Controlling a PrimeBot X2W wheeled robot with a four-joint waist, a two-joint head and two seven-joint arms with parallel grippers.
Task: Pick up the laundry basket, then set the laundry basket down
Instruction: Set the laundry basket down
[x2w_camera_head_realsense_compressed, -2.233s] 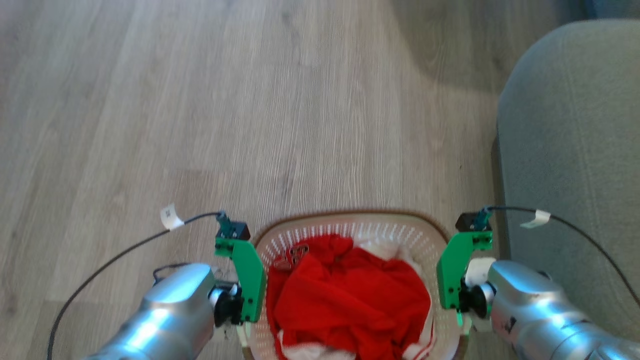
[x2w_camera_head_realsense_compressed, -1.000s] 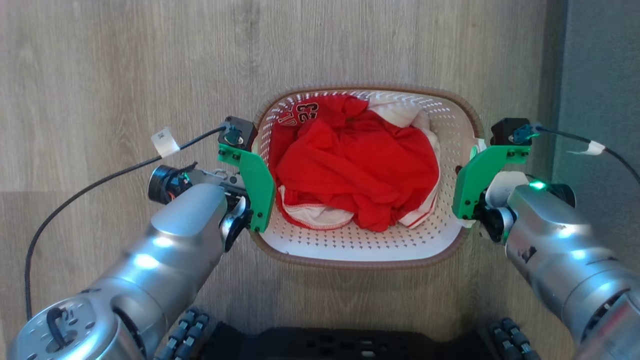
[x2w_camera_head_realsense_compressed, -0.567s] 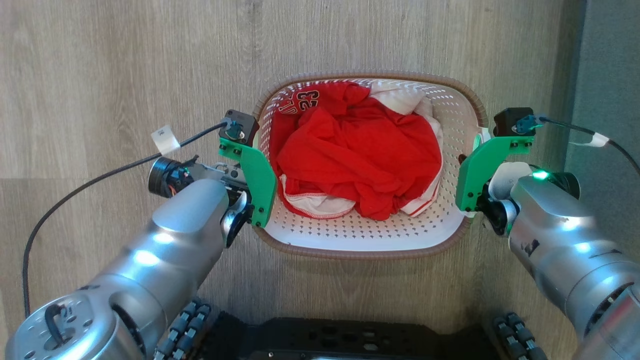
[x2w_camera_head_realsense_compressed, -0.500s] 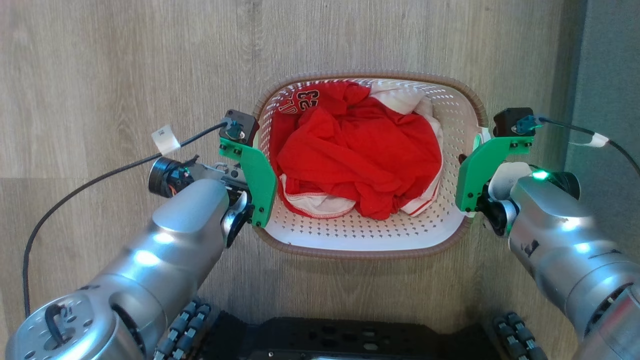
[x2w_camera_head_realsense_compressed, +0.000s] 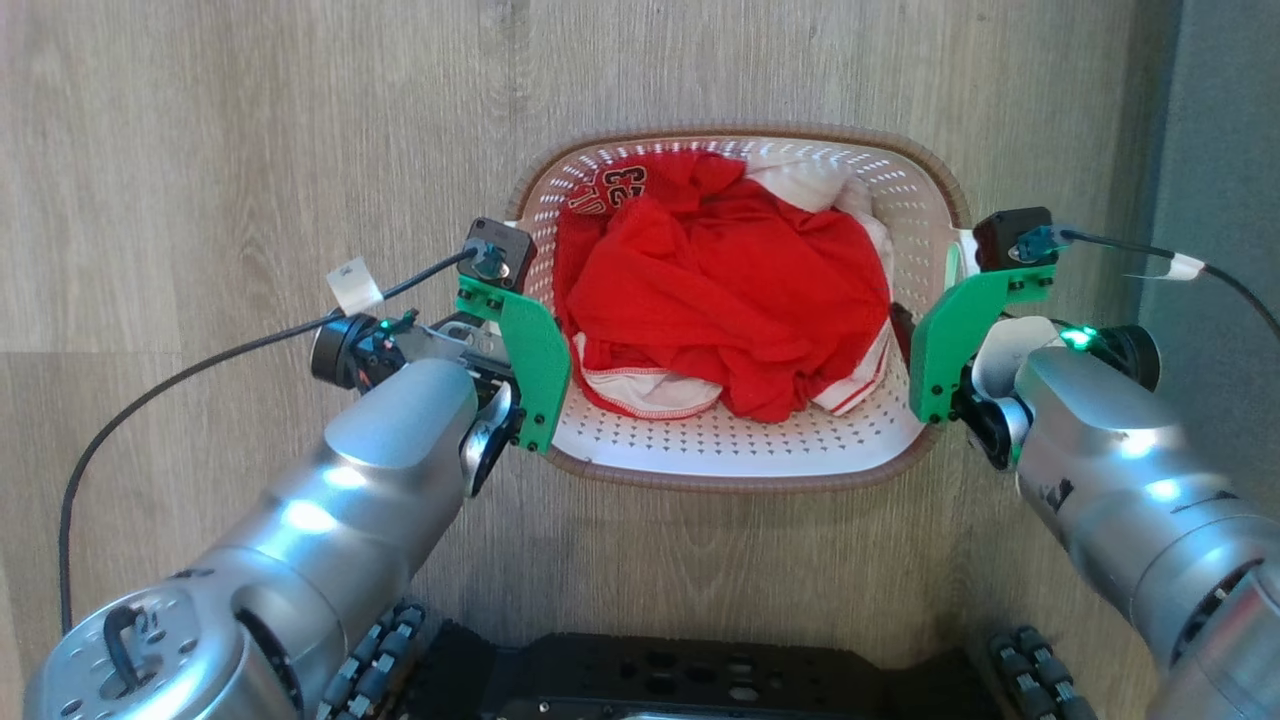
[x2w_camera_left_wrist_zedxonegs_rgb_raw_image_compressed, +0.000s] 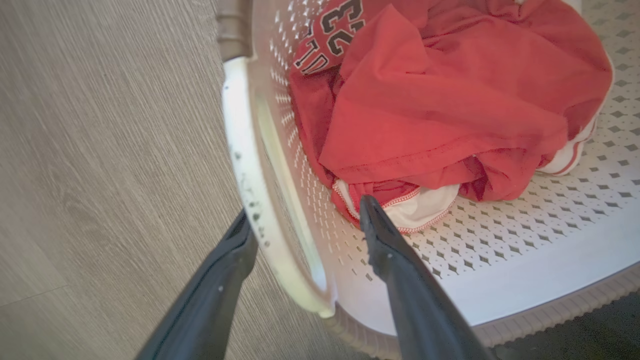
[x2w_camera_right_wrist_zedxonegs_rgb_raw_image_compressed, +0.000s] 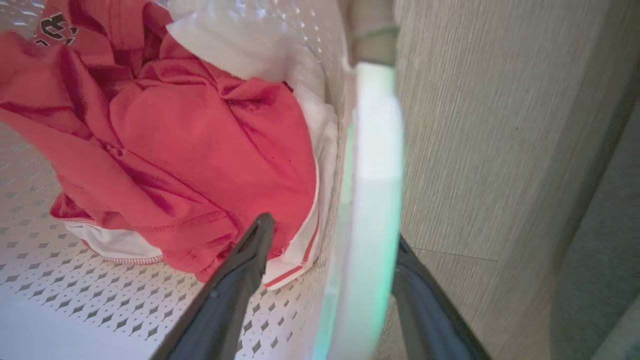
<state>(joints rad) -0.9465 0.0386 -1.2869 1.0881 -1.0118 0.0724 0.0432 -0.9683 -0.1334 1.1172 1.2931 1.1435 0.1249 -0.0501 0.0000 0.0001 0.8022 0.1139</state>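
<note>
Shift: laundry basket (x2w_camera_head_realsense_compressed: 740, 447) lies slightly farther up the head view than half a second back, floor seam (x2w_camera_head_realsense_compressed: 150, 352) unmoved; judged lowered.
Basket: upright on the wood floor (x2w_camera_head_realsense_compressed: 250, 150), clothes (x2w_camera_head_realsense_compressed: 720, 290) inside, between both arms.
Risk: inner fingers (x2w_camera_left_wrist_zedxonegs_rgb_raw_image_compressed: 390, 250) pulling out could snag the clothes or hook the left handle (x2w_camera_left_wrist_zedxonegs_rgb_raw_image_compressed: 245, 150) or right handle (x2w_camera_right_wrist_zedxonegs_rgb_raw_image_compressed: 375, 150), dragging the basket.
Left gripper (x2w_camera_left_wrist_zedxonegs_rgb_raw_image_compressed: 306, 212): released, straddling the left handle.
Right gripper (x2w_camera_right_wrist_zedxonegs_rgb_raw_image_compressed: 332, 230): released, straddling the right handle.

Laundry basket (x2w_camera_head_realsense_compressed: 740, 455) on floor (x2w_camera_head_realsense_compressed: 250, 150) between left claw (x2w_camera_left_wrist_zedxonegs_rgb_raw_image_compressed: 306, 212) and right claw (x2w_camera_right_wrist_zedxonegs_rgb_raw_image_compressed: 332, 232).
</note>
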